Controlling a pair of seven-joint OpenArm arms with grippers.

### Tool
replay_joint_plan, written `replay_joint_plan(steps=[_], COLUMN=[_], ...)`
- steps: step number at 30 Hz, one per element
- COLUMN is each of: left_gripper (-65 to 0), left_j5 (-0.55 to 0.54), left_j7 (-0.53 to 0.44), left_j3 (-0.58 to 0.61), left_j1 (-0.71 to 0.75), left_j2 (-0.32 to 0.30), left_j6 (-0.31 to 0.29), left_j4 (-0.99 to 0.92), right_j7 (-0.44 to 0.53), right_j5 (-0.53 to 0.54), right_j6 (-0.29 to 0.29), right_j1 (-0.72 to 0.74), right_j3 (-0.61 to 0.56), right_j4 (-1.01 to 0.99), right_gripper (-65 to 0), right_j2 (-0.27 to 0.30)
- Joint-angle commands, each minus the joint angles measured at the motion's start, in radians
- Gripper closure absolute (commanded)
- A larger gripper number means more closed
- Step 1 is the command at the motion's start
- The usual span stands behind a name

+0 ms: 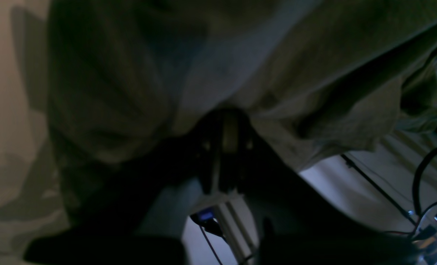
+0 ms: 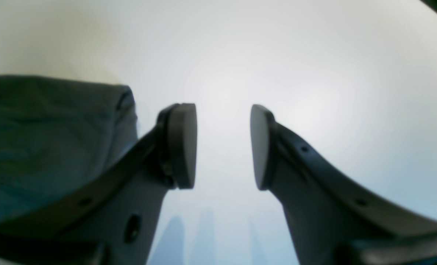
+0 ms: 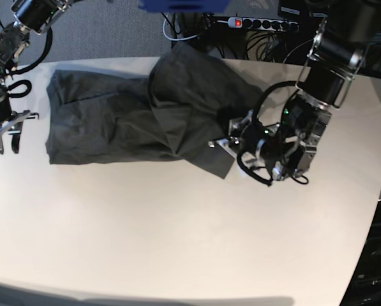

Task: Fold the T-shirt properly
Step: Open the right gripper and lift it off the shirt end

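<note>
Pale, smooth and matt, the curved table carries the T-shirt across its far half, from about 10 o'clock to 1 o'clock in the base view; cables and a power strip lie behind it at 12 o'clock.

Your left claw is pressed together on the T-shirt's right-hand portion, which rises as a draped flap over the flat body. The left wrist view shows thin cloth bunched at the fingertips and hanging in soft folds.

Your right claw stands spread and empty over bare table, just beside the T-shirt's left edge at 9 o'clock.

Risks, as judged from here: the soft, thin dark grey knit may slip from so small a pinch, or drag the lower layer with it, since nothing pins the far side. The flap already lies skewed and creased, so you could land a crooked fold.
</note>
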Motion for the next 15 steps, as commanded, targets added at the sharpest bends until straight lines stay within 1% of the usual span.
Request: replay_joint_plan(steps=[1,6,7,15], left_gripper=[-4.8,-4.8,-4.8,-4.8], left_j5=[0.216,0.216,0.216,0.216], left_j7=[-0.101,-0.102,-0.102,-0.102], left_j3=[0.003,0.003,0.001,0.0], left_j1=[0.023,0.029,0.037,0.046], left_j2=[-0.04,-0.049,-0.055,-0.052], left_j6=[0.02,0.02,0.02,0.02], left_j4=[-0.025,-0.025,-0.025,-0.025], right_j7=[-0.001,-0.174,-0.197,-0.219], right_j5=[0.013,0.016,0.016,0.013], right_j6=[-0.005,-0.005,-0.005,-0.005], right_j1=[0.008,0.01,0.01,0.002], right_j3=[0.002,0.005,0.005,0.002], right_j4=[0.017,0.025,0.025,0.025], right_gripper=[-24.7,-24.8,-24.8,-24.8], right_j2=[0.017,0.022,0.022,0.017])
